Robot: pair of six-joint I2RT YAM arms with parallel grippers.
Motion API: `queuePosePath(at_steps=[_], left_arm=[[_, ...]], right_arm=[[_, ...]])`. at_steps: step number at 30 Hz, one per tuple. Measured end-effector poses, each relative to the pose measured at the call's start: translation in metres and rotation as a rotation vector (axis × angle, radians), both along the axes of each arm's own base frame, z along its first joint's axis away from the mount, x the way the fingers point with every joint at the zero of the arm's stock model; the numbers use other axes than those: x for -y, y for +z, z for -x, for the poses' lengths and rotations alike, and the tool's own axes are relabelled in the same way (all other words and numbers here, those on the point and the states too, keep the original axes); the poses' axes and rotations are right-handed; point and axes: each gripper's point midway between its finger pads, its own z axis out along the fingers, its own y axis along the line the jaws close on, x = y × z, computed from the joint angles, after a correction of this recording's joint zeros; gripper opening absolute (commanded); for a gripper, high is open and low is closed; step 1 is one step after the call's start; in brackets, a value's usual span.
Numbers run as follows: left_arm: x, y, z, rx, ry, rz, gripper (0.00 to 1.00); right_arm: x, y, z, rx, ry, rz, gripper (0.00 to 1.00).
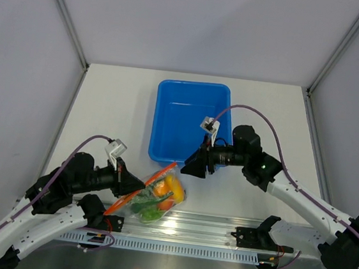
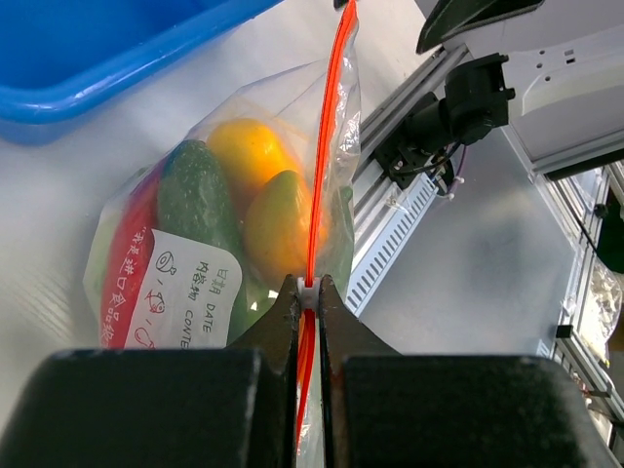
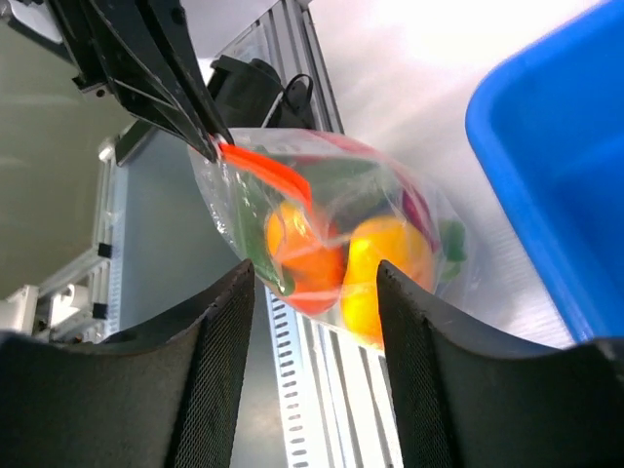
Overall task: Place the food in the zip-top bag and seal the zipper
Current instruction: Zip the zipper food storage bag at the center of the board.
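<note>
White table (image 1: 118, 102), left hand (image 2: 308, 292) pinching zipper (image 2: 328, 127), label (image 2: 185, 292) wrist-view only

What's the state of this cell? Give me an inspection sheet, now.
Surface: white table, nothing else seen beyond the items below.
Job's things: bag at the near edge with food inside; zipper runs along its mouth, sealed or not cannot be told.
Clutter: blue bin, nothing seen in it.
Jaws: left shut on zipper; right open, empty, near bag.
Cables: purple cables on both arms, clear of bag.
Surroundings: grey walls; metal rail at near edge.
</note>
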Motion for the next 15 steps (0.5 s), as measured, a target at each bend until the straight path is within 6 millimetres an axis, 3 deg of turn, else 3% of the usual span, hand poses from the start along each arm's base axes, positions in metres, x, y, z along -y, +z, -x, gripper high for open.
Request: queuePosePath(at_steps=[9, 12, 15], left_arm=[[0.009, 0.002, 0.002, -0.013, -0.047, 0.009, 0.01], [0.012, 0.003, 0.002, -0.018, -0.061, 0.01, 0.0], [0.015, 0.003, 0.002, -0.021, -0.075, 0.006, 0.0]], right_arm=[[-0.03, 0.052, -0.014, 0.198, 0.109, 0.018, 0.61], [-0.046, 0.051, -0.008, 0.222, 0.192, 0.043, 0.59], [-0.063, 0.037, 0.01, 0.219, 0.307, 0.093, 0.58]])
